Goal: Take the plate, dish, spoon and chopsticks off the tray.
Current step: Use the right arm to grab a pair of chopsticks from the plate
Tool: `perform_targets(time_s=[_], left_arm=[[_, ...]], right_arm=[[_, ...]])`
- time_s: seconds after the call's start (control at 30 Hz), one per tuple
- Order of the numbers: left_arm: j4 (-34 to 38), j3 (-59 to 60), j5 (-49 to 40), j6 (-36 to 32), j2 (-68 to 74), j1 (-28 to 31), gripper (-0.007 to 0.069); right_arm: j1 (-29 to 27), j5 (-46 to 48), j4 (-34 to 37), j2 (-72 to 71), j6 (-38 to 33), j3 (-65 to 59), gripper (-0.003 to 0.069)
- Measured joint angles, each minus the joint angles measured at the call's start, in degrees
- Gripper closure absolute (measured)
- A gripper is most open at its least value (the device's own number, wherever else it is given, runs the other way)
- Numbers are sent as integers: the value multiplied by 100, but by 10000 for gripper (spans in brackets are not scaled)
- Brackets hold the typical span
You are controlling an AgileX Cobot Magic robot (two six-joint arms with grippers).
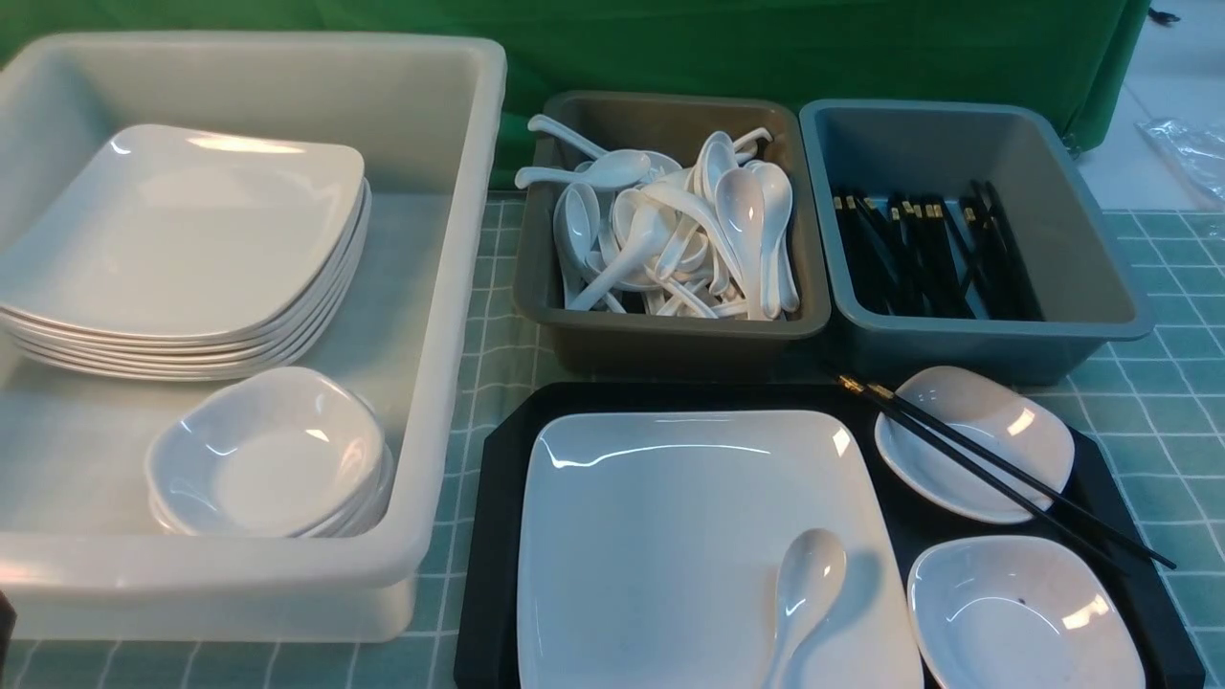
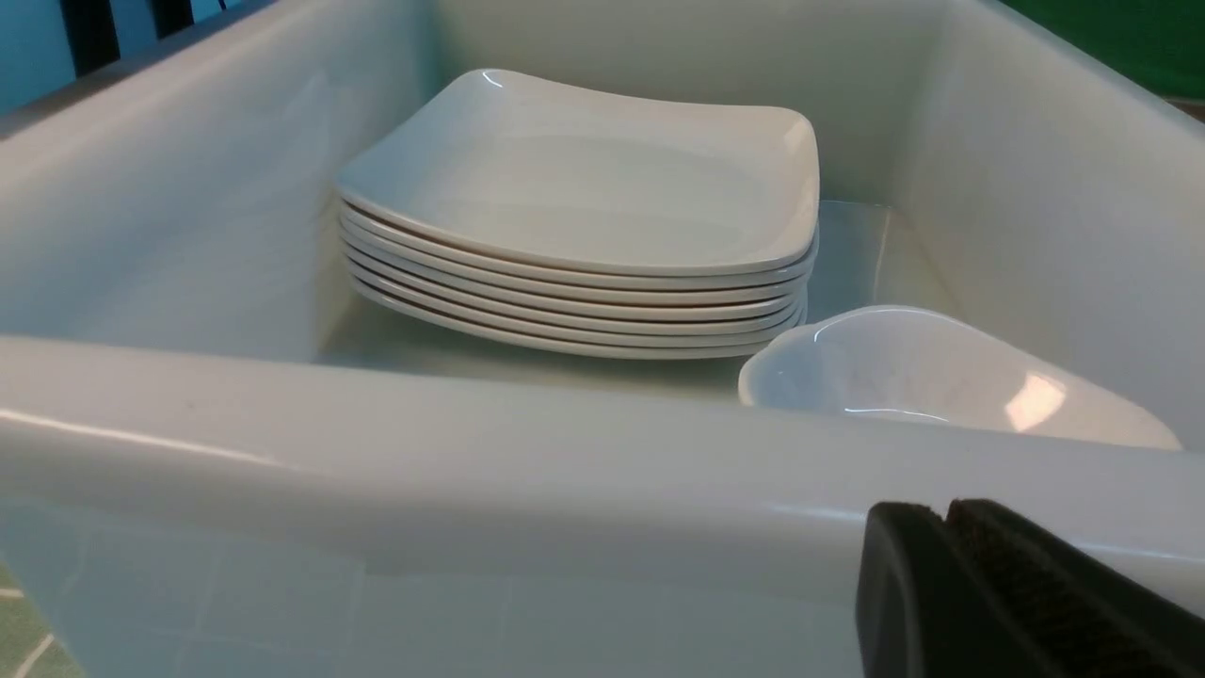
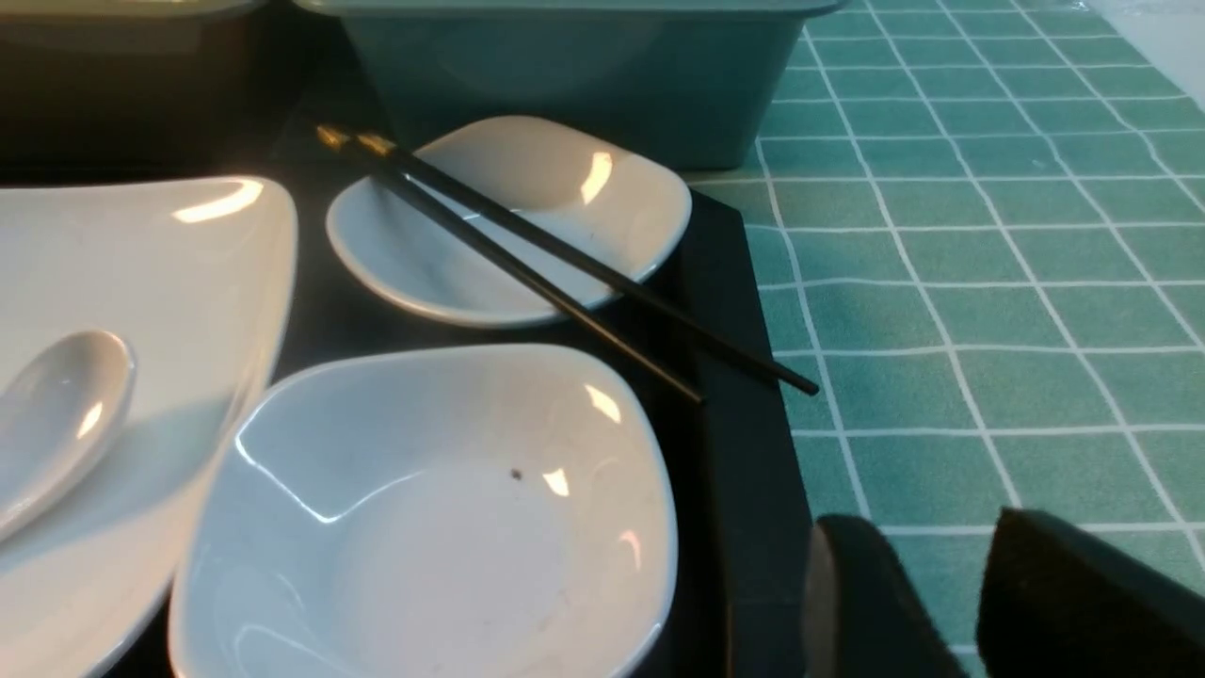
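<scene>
Tray [image 1: 493,536] sits on the counter [image 1: 1168,411] at the near right, fully loaded. The plate [image 1: 670,517] fills its left side. The spoon [image 1: 806,586] lies on the plate's near right corner, bowl up, its long axis running far to near with the handle toward the robot. Chopsticks [image 1: 995,468] lie diagonally across the far dish [image 1: 1005,411], gold-banded ends far-left, tips near-right and poking past the tray's right rim. The near dish [image 1: 1024,622] sits just in front of it. Behind the tray stand a spoon bin [image 1: 670,340] and a chopstick bin [image 1: 1091,287]. To the left is a white tub [image 1: 450,287] holding stacked plates [image 1: 182,239] and stacked dishes [image 1: 268,459].

Left wrist view: the left hand [image 2: 941,513], fingers pressed together and empty, is low outside the tub's near wall.

Right wrist view: the right hand [image 3: 932,532], fingers apart with nothing between them, hangs over the counter just beside the tray's right rim, with the near dish the closest piece.
</scene>
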State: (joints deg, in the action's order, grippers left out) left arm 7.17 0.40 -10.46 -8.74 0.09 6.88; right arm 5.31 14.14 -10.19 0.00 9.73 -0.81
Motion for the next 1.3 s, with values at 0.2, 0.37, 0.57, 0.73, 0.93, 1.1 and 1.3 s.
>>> perform_targets(time_s=[0.2, 0.37, 0.57, 0.73, 0.93, 1.1, 1.3], left_arm=[[0, 0, 6, 0, 0, 0, 607], [1063, 0, 571, 682, 0, 0, 607], [2433, 0, 1500, 1718, 0, 0, 607], [1976, -1063, -122, 1258, 154, 0, 607], [2142, -2851, -2127, -806, 1886, -526, 607], [2094, -3622, -2461, -1330, 3298, -1571, 607], [2048, -4018, -1882, -1673, 4778, -2957, 607]], right_arm=[[0, 0, 0, 0, 0, 0, 417], [0, 0, 0, 0, 0, 0, 417], [0, 0, 0, 0, 0, 0, 417], [0, 0, 0, 0, 0, 0, 417], [0, 0, 0, 0, 0, 0, 417], [0, 0, 0, 0, 0, 0, 417], [0, -36, 0, 0, 32, 0, 417]])
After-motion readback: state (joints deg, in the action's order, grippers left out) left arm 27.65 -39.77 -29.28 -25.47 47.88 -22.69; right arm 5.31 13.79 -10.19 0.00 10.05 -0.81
